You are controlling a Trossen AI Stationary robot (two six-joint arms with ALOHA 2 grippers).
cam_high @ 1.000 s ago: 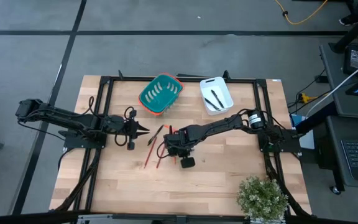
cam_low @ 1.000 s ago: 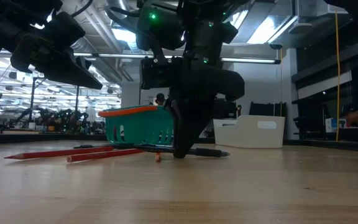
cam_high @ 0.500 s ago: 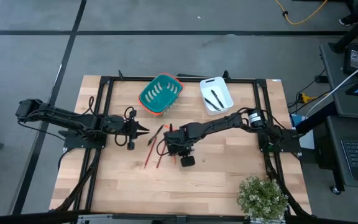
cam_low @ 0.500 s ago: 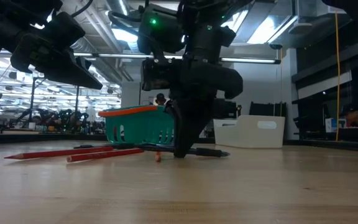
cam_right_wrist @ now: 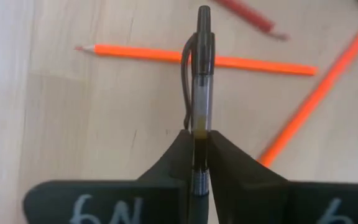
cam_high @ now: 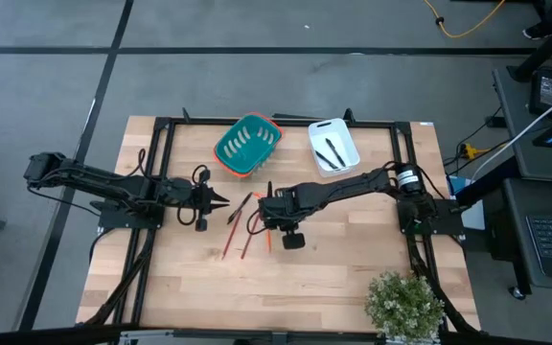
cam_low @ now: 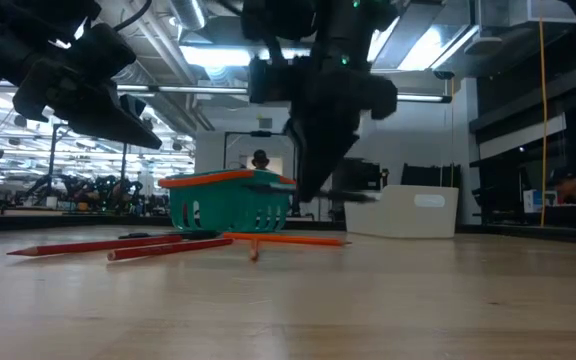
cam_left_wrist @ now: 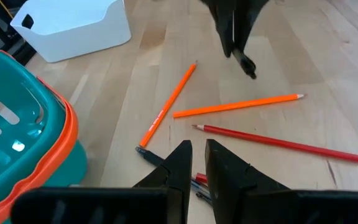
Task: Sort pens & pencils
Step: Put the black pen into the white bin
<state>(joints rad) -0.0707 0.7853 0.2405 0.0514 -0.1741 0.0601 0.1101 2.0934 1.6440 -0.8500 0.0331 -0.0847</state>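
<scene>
The right gripper point(cam_right_wrist: 199, 134) has its 2 fingers point(cam_right_wrist: 173, 155) pinched on a black pen point(cam_right_wrist: 199, 74), which lies about level, crosswise to the down-pointing fingers. In the low view the pen point(cam_low: 348, 196) hangs clear of the table, above the pencils.

Under and beyond the fingers lie the orange pencils point(cam_right_wrist: 197, 59) on the wood, untouched, and a red one point(cam_left_wrist: 278, 142) just beside them.

The white bin point(cam_high: 333, 144), already holding 2 pens, sits beyond the right gripper point(cam_high: 269, 204), toward the table's far edge and back along the right arm's own side. My judgement is that the carry turns on this: swing the pen across to that bin, not the teal basket point(cam_high: 247, 144) standing beside it.

The left gripper point(cam_high: 220, 200) waits near the pencils, fingers pressed nearly together, holding nothing. It is nearer the red pencils point(cam_high: 228, 238) than the right one is.
</scene>
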